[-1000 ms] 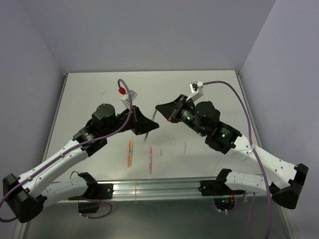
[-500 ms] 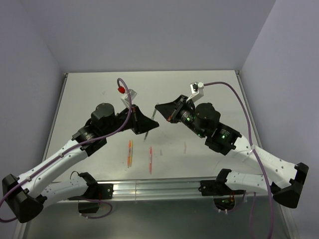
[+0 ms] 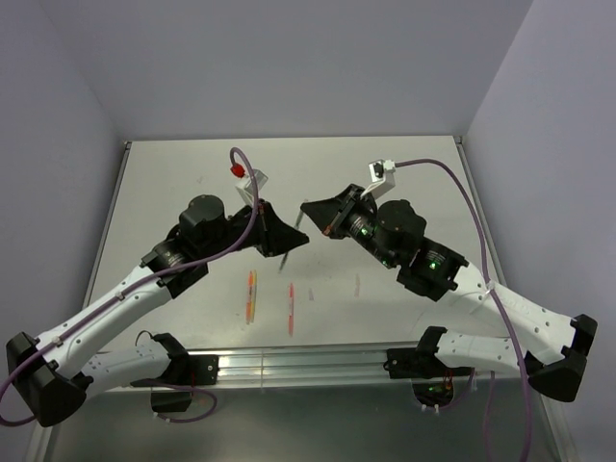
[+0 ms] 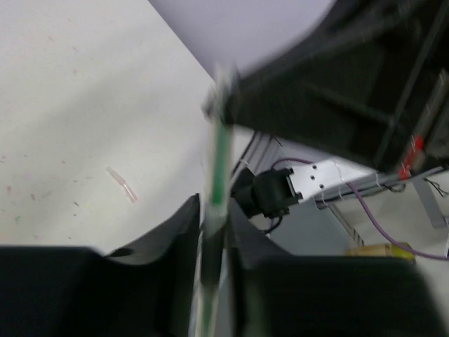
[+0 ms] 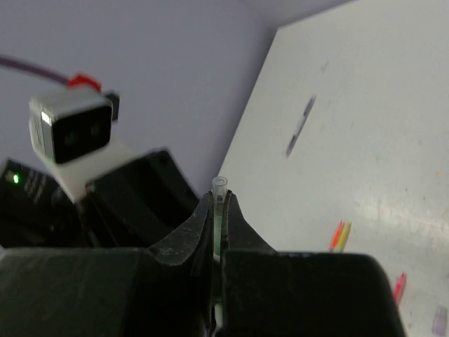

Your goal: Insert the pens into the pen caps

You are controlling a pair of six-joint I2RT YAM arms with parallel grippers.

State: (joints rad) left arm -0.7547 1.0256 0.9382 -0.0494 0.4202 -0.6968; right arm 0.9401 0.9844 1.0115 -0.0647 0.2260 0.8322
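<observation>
My left gripper (image 3: 294,246) is opening around a thin green pen (image 4: 221,161), which sticks out past the fingertips toward the right gripper. My right gripper (image 3: 307,209) is shut on a clear tube-like pen cap (image 5: 220,188). Its open mouth pokes just above the fingertips and nothing shows inside it. Both grippers are held above the table, tips close together and facing each other. An orange/yellow pen (image 3: 251,290) and a red pen (image 3: 291,309) lie on the table below them. They also show in the right wrist view, the orange/yellow pen (image 5: 339,236) and the red pen (image 5: 399,286).
A small pink cap (image 4: 123,184) lies on the table. A faint pink piece (image 3: 357,284) lies right of the red pen. A grey stick-like mark (image 5: 300,126) lies farther out on the table. The aluminium rail (image 3: 308,364) runs along the near edge.
The left arm's wrist has shifted slightly and the two gripper tips stay close together. The right arm has barely moved. The right gripper still holds its item, while the left one is opening.
</observation>
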